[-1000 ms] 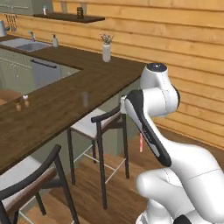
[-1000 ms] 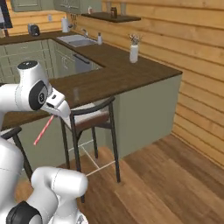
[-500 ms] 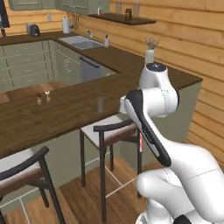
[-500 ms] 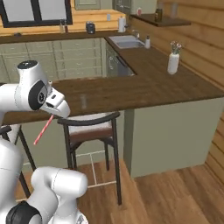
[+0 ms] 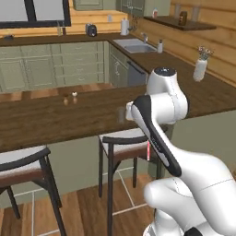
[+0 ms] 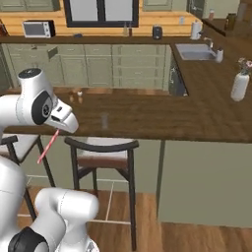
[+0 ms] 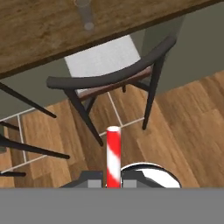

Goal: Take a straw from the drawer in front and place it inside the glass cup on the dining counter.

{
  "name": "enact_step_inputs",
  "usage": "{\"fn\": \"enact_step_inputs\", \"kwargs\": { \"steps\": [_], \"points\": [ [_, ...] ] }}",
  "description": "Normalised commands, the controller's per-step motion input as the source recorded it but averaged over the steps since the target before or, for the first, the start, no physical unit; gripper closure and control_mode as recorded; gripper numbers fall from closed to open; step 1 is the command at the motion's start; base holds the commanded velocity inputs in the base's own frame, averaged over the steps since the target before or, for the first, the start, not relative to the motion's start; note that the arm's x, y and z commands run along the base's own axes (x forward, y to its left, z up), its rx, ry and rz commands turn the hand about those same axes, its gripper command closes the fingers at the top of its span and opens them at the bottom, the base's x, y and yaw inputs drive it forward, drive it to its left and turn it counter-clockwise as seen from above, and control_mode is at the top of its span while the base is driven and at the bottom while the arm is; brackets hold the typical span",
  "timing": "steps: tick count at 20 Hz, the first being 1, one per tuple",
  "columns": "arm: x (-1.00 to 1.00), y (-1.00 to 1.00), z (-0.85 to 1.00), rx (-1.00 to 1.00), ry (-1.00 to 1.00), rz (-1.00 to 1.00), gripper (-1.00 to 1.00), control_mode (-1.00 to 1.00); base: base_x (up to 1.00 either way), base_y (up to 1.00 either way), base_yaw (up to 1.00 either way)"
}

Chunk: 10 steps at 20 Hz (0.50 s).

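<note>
Above stool (image 7: 105,74), straw's (image 7: 113,155) striped end.

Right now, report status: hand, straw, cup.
Hand shut on straw, held low beside the counter. Glass cup upright on dining counter, empty. Stool below the cup.

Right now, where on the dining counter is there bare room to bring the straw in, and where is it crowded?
The counter lies bare around the cup, right across to the vase. The only clutter is the shakers beyond the cup at the far edge. The tool, shut on the straw, hangs below the near edge beside the stool.
</note>
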Motion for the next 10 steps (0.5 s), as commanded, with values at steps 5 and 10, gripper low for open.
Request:
{"fn": "enact_step_inputs", "kwargs": {
  "steps": [5, 10],
  "points": [
    [0.00, 0.00, 0.00, 0.00, 0.00, 0.00, 1.00, 1.00, 0.68, -0.39, 0.39],
    [0.00, 0.00, 0.00, 0.00, 0.00, 0.00, 1.00, 1.00, 0.83, -0.38, 0.26]
  ]
}}
